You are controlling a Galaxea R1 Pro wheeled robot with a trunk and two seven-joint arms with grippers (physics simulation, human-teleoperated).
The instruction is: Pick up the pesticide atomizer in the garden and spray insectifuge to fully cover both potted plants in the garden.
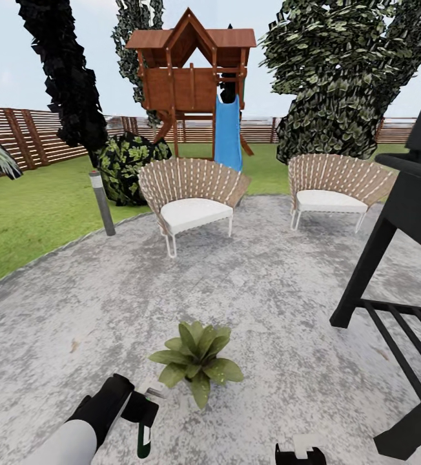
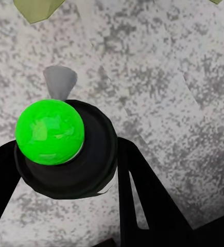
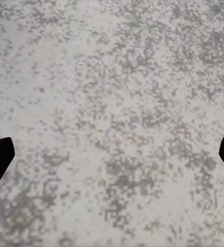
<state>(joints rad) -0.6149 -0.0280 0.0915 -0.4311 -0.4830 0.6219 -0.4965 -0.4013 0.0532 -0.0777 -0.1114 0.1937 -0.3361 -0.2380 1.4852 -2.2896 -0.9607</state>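
PICKUP: done — left gripper [image 1: 144,413] clamped on pesticide atomizer [image 1: 144,438] | SPRAY: pending, nearest potted plant [image 1: 197,361] at 12 o'clock | right gripper [image 3: 112,159] fingers apart, empty

Head view high over patio [image 1: 249,271] — wrist views close, facing its stone
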